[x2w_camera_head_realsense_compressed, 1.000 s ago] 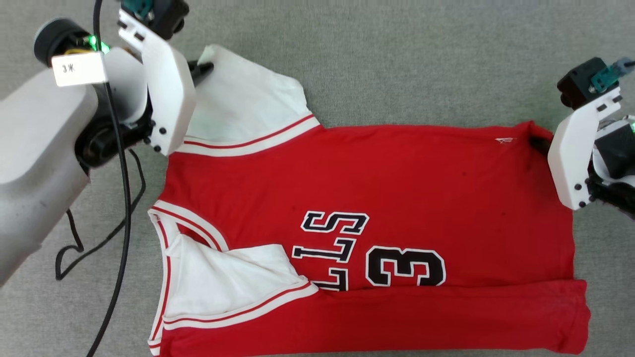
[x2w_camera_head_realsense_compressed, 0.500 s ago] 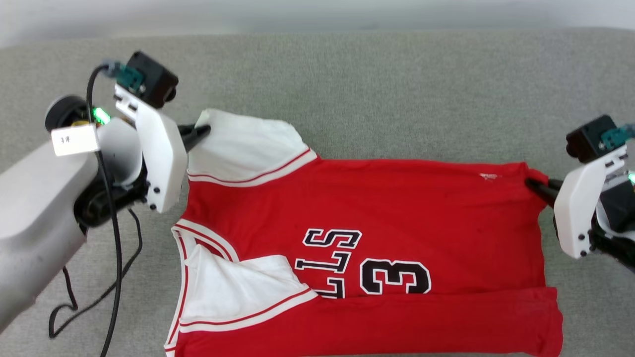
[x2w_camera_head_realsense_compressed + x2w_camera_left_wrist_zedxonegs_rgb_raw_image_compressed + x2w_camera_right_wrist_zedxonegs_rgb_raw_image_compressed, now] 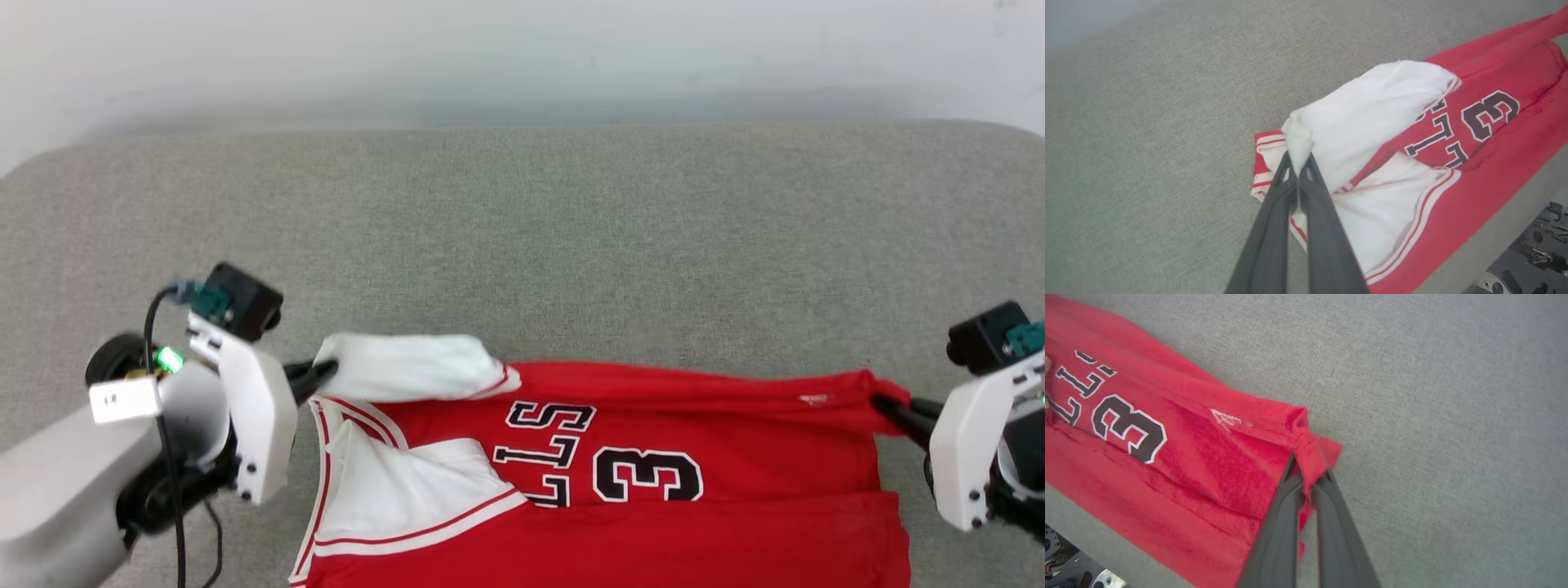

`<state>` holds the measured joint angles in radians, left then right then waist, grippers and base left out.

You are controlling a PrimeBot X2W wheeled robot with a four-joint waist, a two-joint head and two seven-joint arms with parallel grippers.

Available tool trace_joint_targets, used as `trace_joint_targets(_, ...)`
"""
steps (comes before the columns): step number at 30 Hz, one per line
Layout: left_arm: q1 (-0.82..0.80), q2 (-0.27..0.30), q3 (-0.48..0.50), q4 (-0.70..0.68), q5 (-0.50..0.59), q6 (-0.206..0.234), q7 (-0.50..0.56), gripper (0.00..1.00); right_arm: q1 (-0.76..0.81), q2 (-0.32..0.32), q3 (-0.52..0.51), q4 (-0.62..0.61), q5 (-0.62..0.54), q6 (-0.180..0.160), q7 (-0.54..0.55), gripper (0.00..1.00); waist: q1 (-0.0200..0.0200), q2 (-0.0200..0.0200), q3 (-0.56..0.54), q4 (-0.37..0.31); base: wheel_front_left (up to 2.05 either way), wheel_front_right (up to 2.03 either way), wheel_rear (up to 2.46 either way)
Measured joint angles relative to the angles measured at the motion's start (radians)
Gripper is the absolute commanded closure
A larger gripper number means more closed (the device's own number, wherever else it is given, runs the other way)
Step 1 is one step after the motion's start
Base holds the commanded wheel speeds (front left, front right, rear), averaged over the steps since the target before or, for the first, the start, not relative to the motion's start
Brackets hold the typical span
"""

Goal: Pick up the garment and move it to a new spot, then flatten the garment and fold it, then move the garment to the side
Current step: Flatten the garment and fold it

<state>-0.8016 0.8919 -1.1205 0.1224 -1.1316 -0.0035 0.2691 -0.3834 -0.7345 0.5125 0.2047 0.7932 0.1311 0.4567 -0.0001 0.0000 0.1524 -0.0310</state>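
Observation:
The garment (image 3: 653, 523), a red jersey with white sleeves and a black number 3, lies on the grey cloth surface (image 3: 522, 245), its near edge folded over. My left gripper (image 3: 320, 376) is shut on the tip of the far white sleeve (image 3: 408, 377), raised off the surface. In the left wrist view the gripper (image 3: 1299, 157) pinches that sleeve (image 3: 1363, 110). My right gripper (image 3: 886, 406) is shut on the garment's far hem corner; in the right wrist view the gripper (image 3: 1308, 467) grips the red corner (image 3: 1310, 445). The far edge hangs lifted between both grippers.
A pale wall (image 3: 522, 57) rises beyond the grey surface's far edge. A black cable (image 3: 175, 523) hangs along my left arm. Part of the robot's base (image 3: 1531, 261) shows beside the surface's near edge.
Both grippers have drawn the garment's far edge up and toward me, so the far half now folds toward the lettering. The head camera has tilted up, showing the wall.

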Motion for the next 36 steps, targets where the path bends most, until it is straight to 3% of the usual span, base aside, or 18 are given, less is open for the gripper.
trace_joint_targets(8, 0.160, 0.051, -0.024, -0.087, -0.048, 0.075, -0.064, 1.00, 0.157, 0.007, -0.061, -0.062, -0.002, 0.000, 0.002, 1.00, 0.0000, 0.0000, -0.042, 0.006, 0.00, 0.00, 0.00)
trace_joint_targets(14, 0.250, 0.058, -0.042, -0.096, -0.080, 0.101, -0.102, 1.00, 0.241, 0.024, -0.101, -0.088, -0.012, 0.000, 0.011, 1.00, 0.0000, 0.0000, -0.049, 0.013, 0.00, 0.00, 0.00)
trace_joint_targets(20, 0.288, 0.025, -0.052, -0.052, -0.103, 0.099, -0.123, 1.00, 0.288, 0.045, -0.116, -0.083, -0.021, 0.000, 0.043, 1.00, 0.0001, 0.0000, -0.029, 0.014, 0.00, 0.00, 0.00)
trace_joint_targets(22, 0.303, -0.012, -0.057, 0.020, -0.120, 0.081, -0.129, 1.00, 0.287, 0.083, -0.110, -0.045, -0.038, 0.000, 0.046, 1.00, 0.0001, 0.0000, -0.003, 0.007, 0.00, 0.00, 0.00)
trace_joint_targets(28, 0.307, -0.042, -0.056, 0.071, -0.132, 0.062, -0.147, 1.00, 0.283, 0.108, -0.100, -0.012, -0.046, 0.000, 0.025, 1.00, 0.0001, 0.0000, 0.009, 0.004, 0.00, 0.00, 0.00)
trace_joint_targets(29, 0.310, -0.048, -0.055, 0.077, -0.132, 0.060, -0.154, 0.84, 0.283, 0.111, -0.102, -0.008, -0.045, 0.000, 0.015, 0.72, 0.0001, 0.0000, 0.008, 0.004, 0.00, 0.00, 0.00)
trace_joint_targets(30, 0.313, -0.051, -0.053, 0.081, -0.133, 0.061, -0.165, 0.20, 0.283, 0.113, -0.102, -0.005, -0.045, 0.000, 0.006, 0.51, 0.0001, 0.0000, 0.006, 0.004, 0.00, 0.00, 0.00)
trace_joint_targets(31, 0.318, -0.054, -0.049, 0.085, -0.132, 0.066, -0.180, 0.00, 0.283, 0.115, -0.103, -0.004, -0.045, 0.000, 0.000, 0.04, 0.0001, 0.0000, 0.002, 0.004, 0.00, 0.00, 0.00)
trace_joint_targets(32, 0.323, -0.056, -0.045, 0.087, -0.128, 0.072, -0.196, 0.00, 0.284, 0.117, -0.105, -0.004, -0.045, 0.000, -0.006, 0.00, 0.0002, 0.0000, -0.002, 0.004, 0.00, 0.00, 0.00)
trace_joint_targets(36, 0.339, -0.057, -0.022, 0.075, -0.115, 0.105, -0.274, 0.00, 0.293, 0.116, -0.136, -0.033, -0.042, 0.000, -0.038, 0.00, 0.0003, 0.0000, -0.028, 0.008, 0.00, 0.00, 0.00)
